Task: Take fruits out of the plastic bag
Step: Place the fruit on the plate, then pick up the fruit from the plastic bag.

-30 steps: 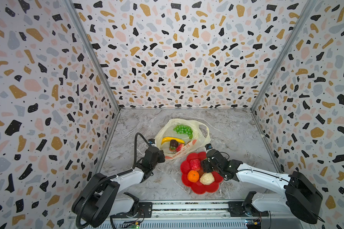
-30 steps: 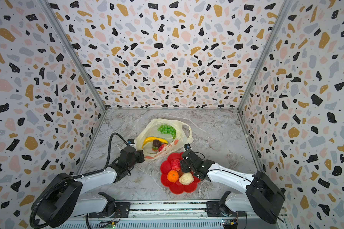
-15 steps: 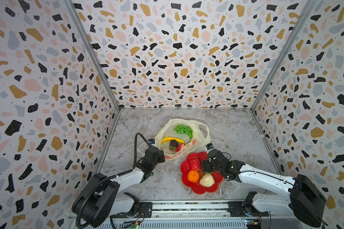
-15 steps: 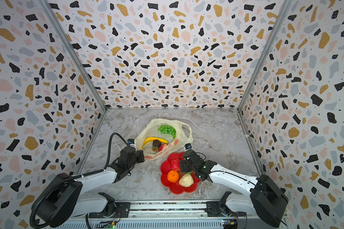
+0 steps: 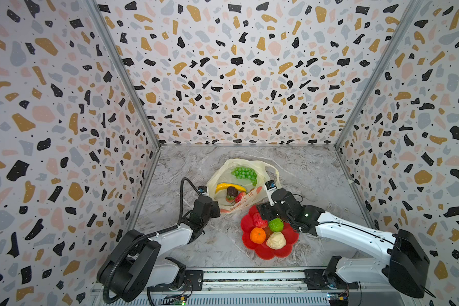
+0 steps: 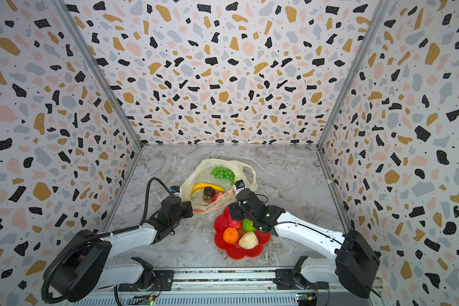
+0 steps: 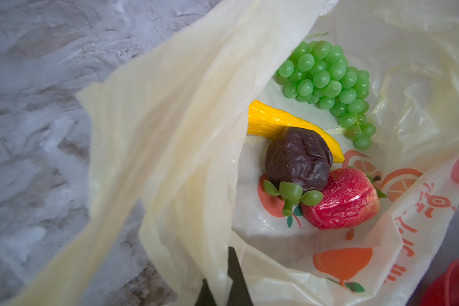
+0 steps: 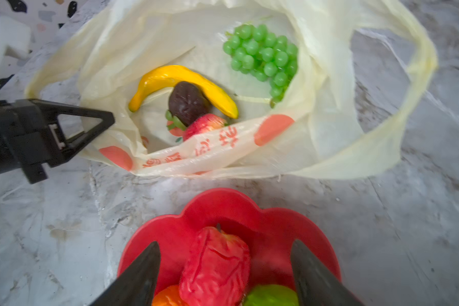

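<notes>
Well, the left tool (image 5: 217, 210) pinches the rim of the plastic bag (image 5: 260, 169), propping it open on the worktop (image 5: 316, 172). The banana (image 5: 229, 186), grapes (image 5: 245, 173), dark fruit (image 5: 232, 191) and strawberry (image 5: 240, 196) lie inside. Rightward, the right tool (image 8: 224, 245) hangs open astride the bumpy red fruit (image 8: 215, 265) in the dish (image 5: 263, 253). Next, I reckon, it reaches for the strawberry.

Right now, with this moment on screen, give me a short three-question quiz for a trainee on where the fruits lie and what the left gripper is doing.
1. True or false: the green grape bunch lies inside the plastic bag.
2. How many fruits lie in the red dish? A two, B four, C six.
3. Fill in: the left gripper is shut on the edge of the ____.

Key
1. True.
2. B: the orange, the green fruit, the bumpy red fruit and the cream knobbly fruit.
3. Plastic bag.
</notes>
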